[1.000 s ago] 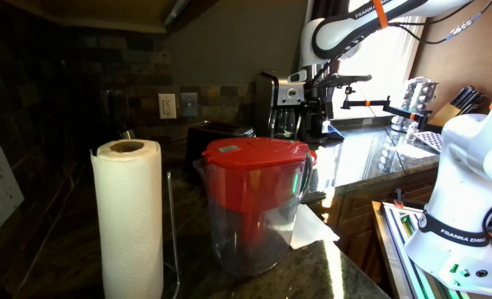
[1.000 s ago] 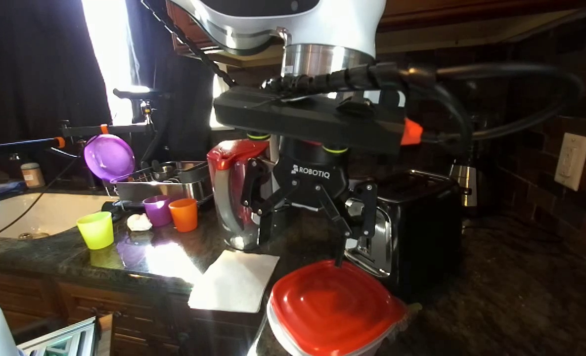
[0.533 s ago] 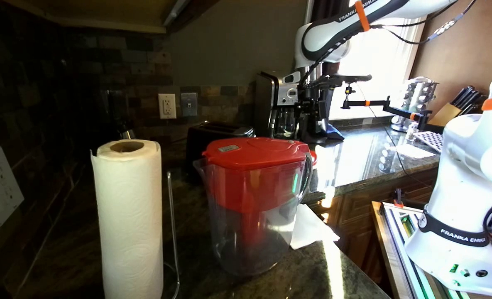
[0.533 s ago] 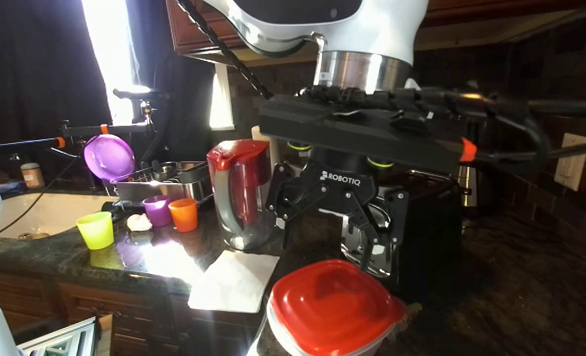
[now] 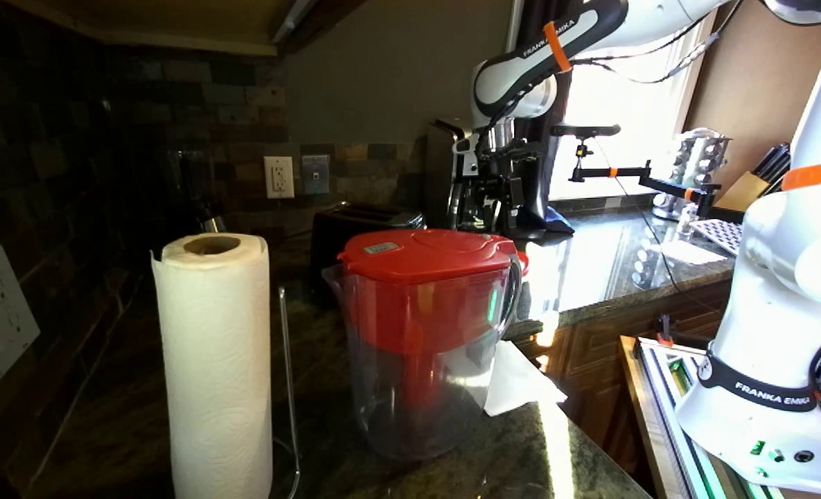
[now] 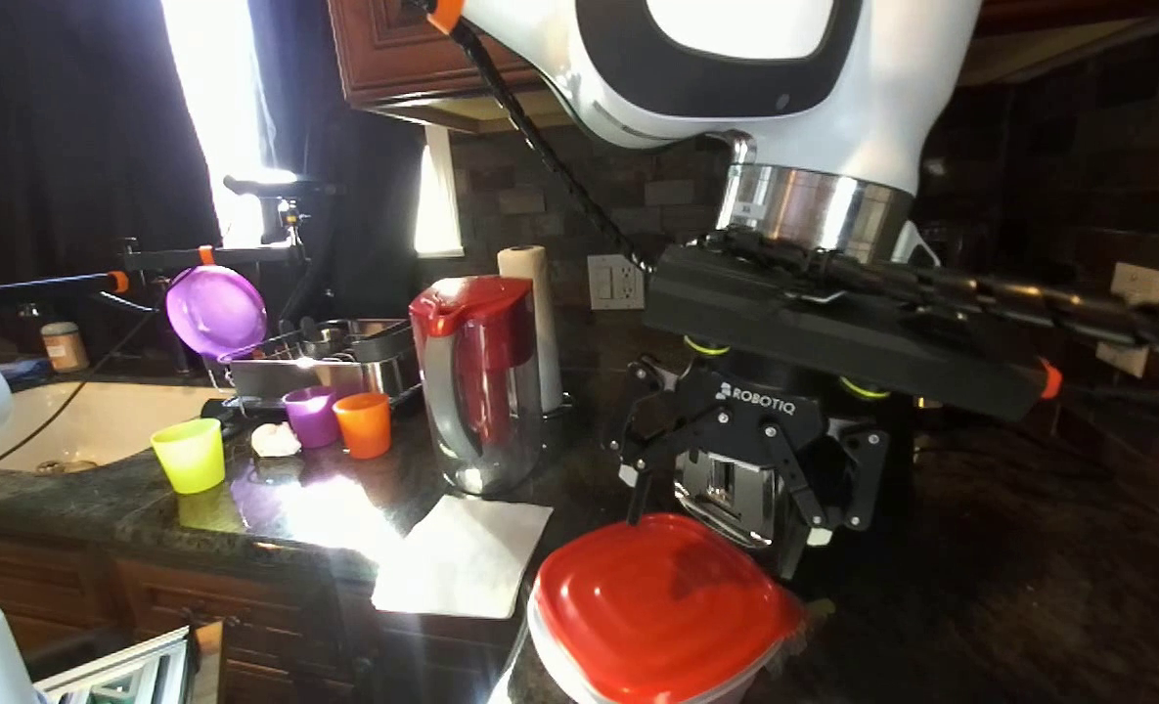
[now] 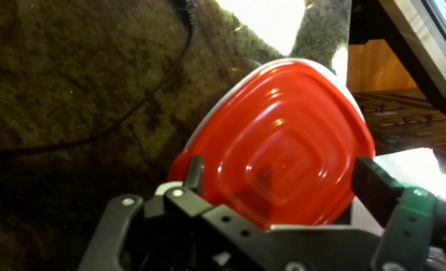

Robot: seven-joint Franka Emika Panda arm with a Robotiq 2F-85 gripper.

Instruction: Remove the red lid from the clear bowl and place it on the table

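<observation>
Zero task goals met yet; I'd call it late approach, pre-grasp. My gripper (image 7: pixel 279 162) hangs above the lid (image 7: pixel 283 139), fingers (image 7: pixel 195 173) wide apart, clamped on nothing. Wrist view puts one finger across the lid's edge beside its corner tab (image 7: pixel 177 168), the other at the opposite edge; in an exterior view both tips show at the lid's far side. Contact: can't tell.

Lid sits on the bowl (image 6: pixel 557 653), looks seated. Pale bowl shows along two lid edges; whether that means a loose seal, can't tell either. So: lid not off, not on the table (image 7: pixel 76 75).

Left, as I judge it: close any gap in height, get a hold on edge or tab, peel, carry, set down, let go. Basically every step that counts. If the seal is tight, bowl may lift along with the lid, and I have only one arm for both.

Further out: cord (image 7: pixel 165 77) crosses the table beside the bowl, so I'd probably set the lid down off it. Paper (image 6: pixel 467 557) lies near the bowl. Toaster (image 6: pixel 731 494) stands behind the gripper. Beyond that, jug (image 6: pixel 501 391), red on top too but not my target, roll (image 5: pixel 216 374) near it, and cups (image 6: pixel 188 458) well apart from the bowl.
</observation>
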